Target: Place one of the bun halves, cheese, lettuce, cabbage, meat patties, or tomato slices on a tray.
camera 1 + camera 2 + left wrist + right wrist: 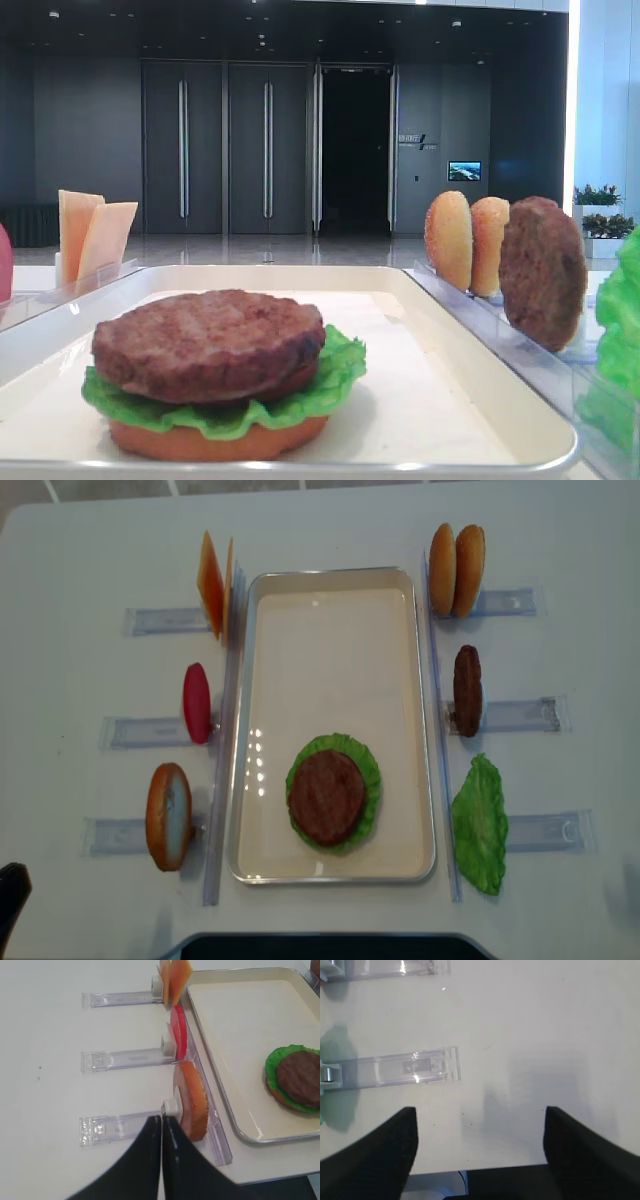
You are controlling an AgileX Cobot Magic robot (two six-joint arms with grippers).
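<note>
Where it tops lettuce (366,770), the meat patty (326,796) looks dark-brown, rough-grilled.

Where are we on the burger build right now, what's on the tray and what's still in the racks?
Done: a bun half, lettuce and a meat patty are stacked on the tray. In hand: nothing; the left gripper is shut and empty, the right gripper open and empty. Left in the racks: cheese, tomato slice, three bun halves, another patty, a lettuce leaf.
</note>
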